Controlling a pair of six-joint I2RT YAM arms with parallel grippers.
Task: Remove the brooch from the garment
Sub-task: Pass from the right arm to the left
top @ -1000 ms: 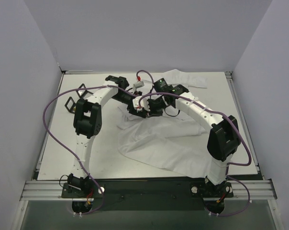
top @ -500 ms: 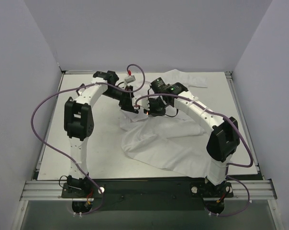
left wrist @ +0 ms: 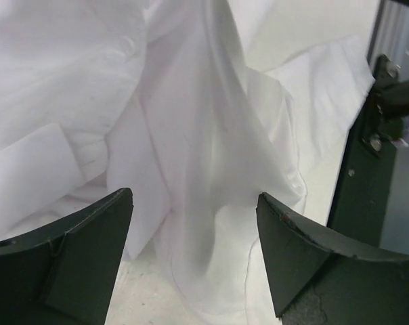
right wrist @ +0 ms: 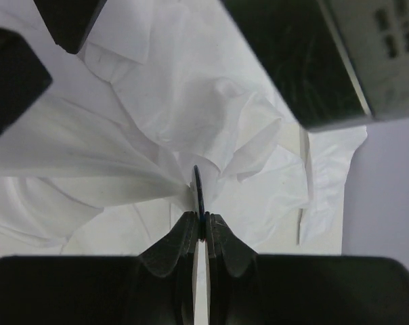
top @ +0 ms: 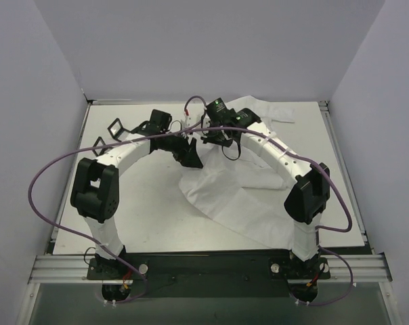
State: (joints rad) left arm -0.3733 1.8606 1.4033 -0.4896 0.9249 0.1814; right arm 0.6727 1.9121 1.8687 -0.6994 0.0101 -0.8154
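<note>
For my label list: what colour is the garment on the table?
The garment is plain white; clearest in the left wrist view.

Brooch [right wrist: 198,184] edge-on in right pincer [right wrist: 200,218], shape unreadable; garment [right wrist: 191,101] cropped.

- The garment [top: 238,196] lay on the table [top: 137,203], spread from the middle toward the right and far side.
- The left gripper [left wrist: 194,230] sat at the garment's left edge, its jaws wide apart on either side of a raised fold.
- The right gripper [right wrist: 203,225] sat just behind it, pinching the brooch [right wrist: 198,186], with cloth drawn toward it.
- Two small frames [top: 114,127] lay far left, well apart from the garment.
</note>
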